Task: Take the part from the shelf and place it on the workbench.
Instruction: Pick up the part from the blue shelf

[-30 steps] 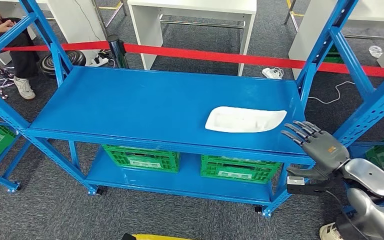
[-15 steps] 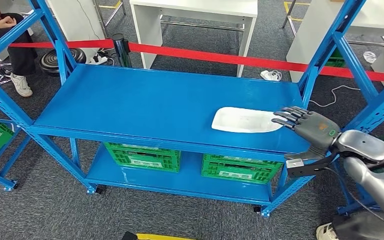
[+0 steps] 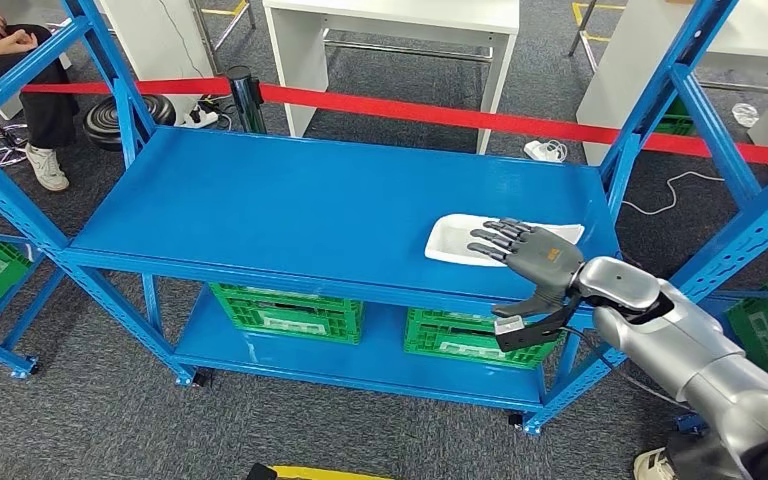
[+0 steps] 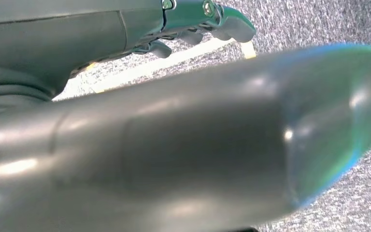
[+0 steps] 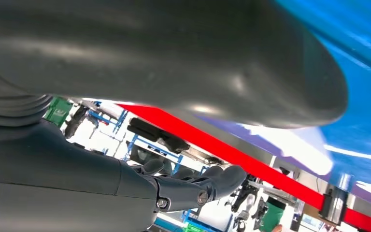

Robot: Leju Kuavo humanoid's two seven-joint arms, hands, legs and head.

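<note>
One white part lies on the blue shelf. My right hand has moved over it, fingers spread, holding nothing. Grasping comes next.

Two green crates on the lower tier, red barrier tape behind, white table, seated person, grey carpet
</note>
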